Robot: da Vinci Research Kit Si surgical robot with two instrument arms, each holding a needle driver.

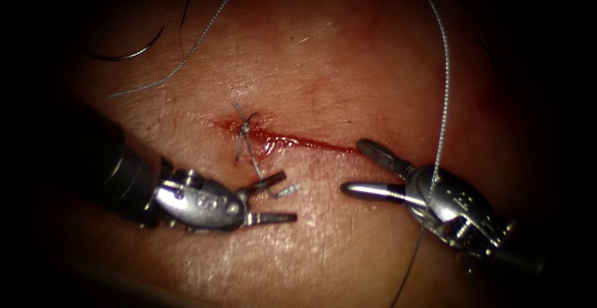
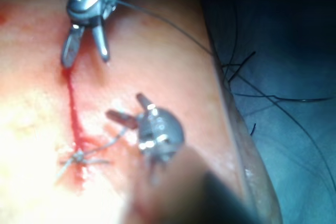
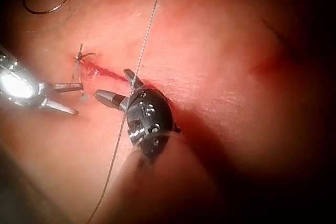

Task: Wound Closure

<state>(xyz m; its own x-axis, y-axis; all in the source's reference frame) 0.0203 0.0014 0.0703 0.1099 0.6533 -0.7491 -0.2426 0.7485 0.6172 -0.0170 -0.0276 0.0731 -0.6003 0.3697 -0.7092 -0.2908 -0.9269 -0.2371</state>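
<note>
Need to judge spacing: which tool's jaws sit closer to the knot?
The left tool: its open upper jaw lies by the knot's tails. The right tool, also open, sits at the cut's far right end.

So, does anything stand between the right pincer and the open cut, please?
Nothing visible does. The right pincer, open and empty, sits at the right end of the cut; the thread crosses only its wrist.

No readable text, label, brand, number or sign appears anywhere in these views; the small round marks on the two metal tools' bodies form no legible characters.
</note>
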